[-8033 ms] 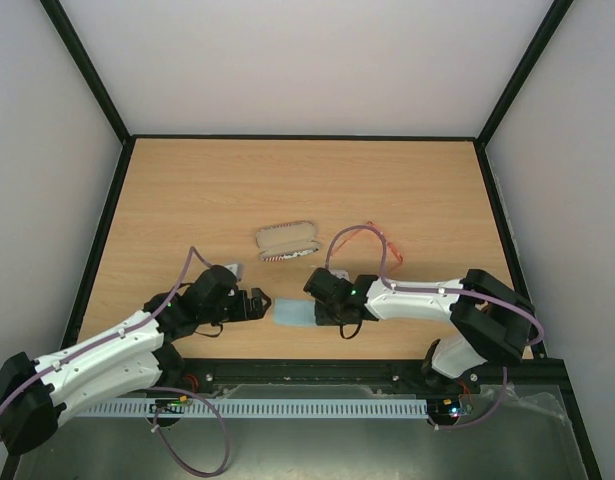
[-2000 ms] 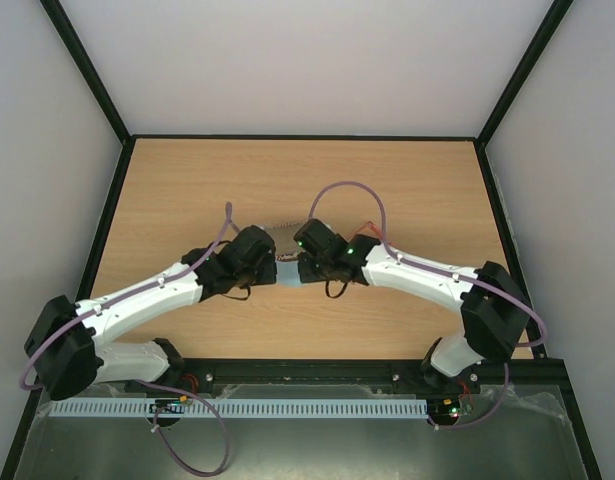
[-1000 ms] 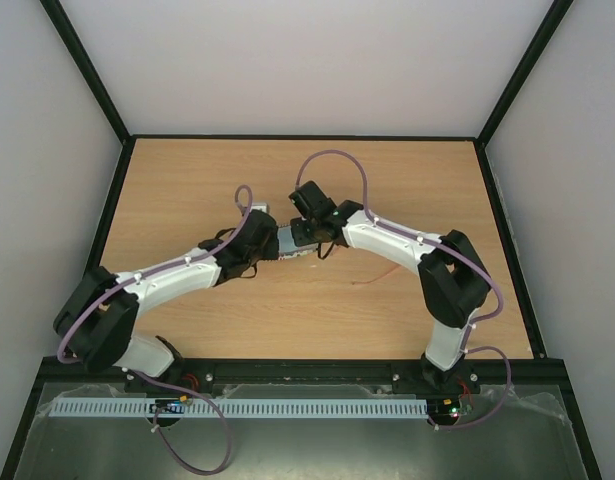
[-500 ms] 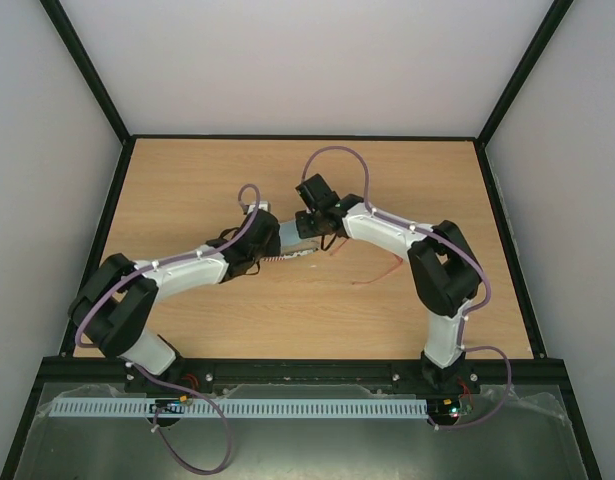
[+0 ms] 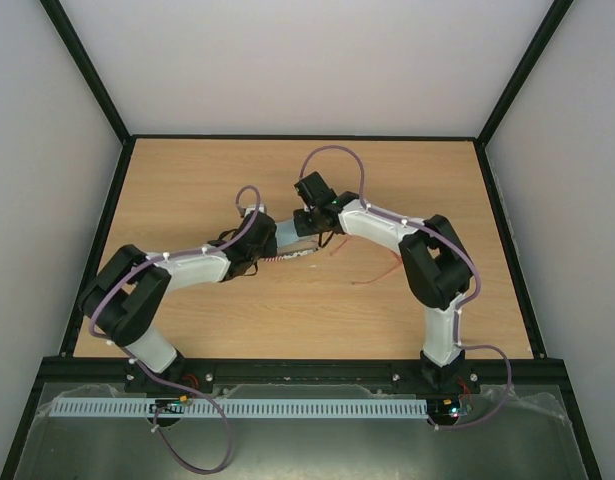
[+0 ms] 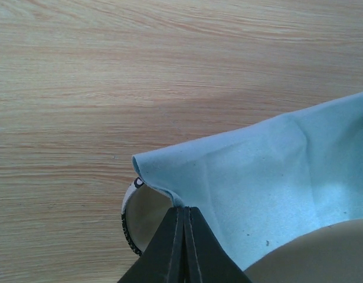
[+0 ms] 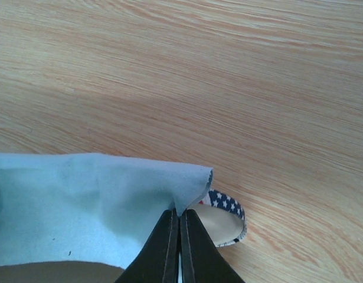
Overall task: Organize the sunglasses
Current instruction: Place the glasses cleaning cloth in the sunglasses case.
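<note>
Both grippers hold a light blue cloth (image 6: pixel 270 171) stretched over the open flag-print case (image 5: pixel 293 251). In the left wrist view my left gripper (image 6: pixel 184 208) is shut on one cloth corner, above the case's rounded end (image 6: pixel 136 219). In the right wrist view my right gripper (image 7: pixel 180 213) is shut on the opposite corner of the cloth (image 7: pixel 81 200), above the case's starred end (image 7: pixel 229 206). Seen from above, the left gripper (image 5: pixel 270 238) and right gripper (image 5: pixel 306 226) meet over the case. The sunglasses (image 5: pixel 379 273) show as thin red lines on the table to the right of the case, untouched.
A black raised rim (image 5: pixel 104 230) borders the wooden table (image 5: pixel 187 180). The right arm's elbow (image 5: pixel 432 265) rises just right of the sunglasses. The left arm (image 5: pixel 177 268) stretches low over the table's left half.
Both arms have carried the cloth from the table's near edge to the case. Over the last second they reached slightly farther, keeping the cloth over the case.
</note>
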Robot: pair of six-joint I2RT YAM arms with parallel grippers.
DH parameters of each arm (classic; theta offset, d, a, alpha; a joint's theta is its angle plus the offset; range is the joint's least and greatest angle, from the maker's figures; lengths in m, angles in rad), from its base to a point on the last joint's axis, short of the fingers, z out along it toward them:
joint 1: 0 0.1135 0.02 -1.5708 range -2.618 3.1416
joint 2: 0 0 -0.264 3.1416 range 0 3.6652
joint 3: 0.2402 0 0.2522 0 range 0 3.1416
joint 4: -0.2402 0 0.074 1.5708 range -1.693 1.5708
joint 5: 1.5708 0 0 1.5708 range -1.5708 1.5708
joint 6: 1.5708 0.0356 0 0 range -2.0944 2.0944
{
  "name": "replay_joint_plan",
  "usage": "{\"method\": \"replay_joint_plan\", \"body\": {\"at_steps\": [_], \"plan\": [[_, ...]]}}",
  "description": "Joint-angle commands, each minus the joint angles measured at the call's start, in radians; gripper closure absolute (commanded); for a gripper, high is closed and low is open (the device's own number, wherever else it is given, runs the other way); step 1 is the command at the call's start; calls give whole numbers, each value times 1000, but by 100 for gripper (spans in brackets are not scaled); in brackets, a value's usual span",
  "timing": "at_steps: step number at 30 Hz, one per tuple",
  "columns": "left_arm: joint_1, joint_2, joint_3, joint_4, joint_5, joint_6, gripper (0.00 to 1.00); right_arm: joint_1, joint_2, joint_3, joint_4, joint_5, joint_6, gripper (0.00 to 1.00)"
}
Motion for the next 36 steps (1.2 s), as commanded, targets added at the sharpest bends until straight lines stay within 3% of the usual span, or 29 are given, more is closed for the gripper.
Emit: {"method": "replay_joint_plan", "body": {"at_steps": [1, 19, 36], "plan": [[21, 21, -11, 45, 10, 4, 98, -13, 34, 36, -12, -15, -18, 99], [36, 80, -15, 80, 48, -4, 98, -24, 87, 51, -6, -35, -17, 99], [36, 11, -42, 51, 61, -15, 98, -25, 45, 41, -24, -29, -32, 99]]}}
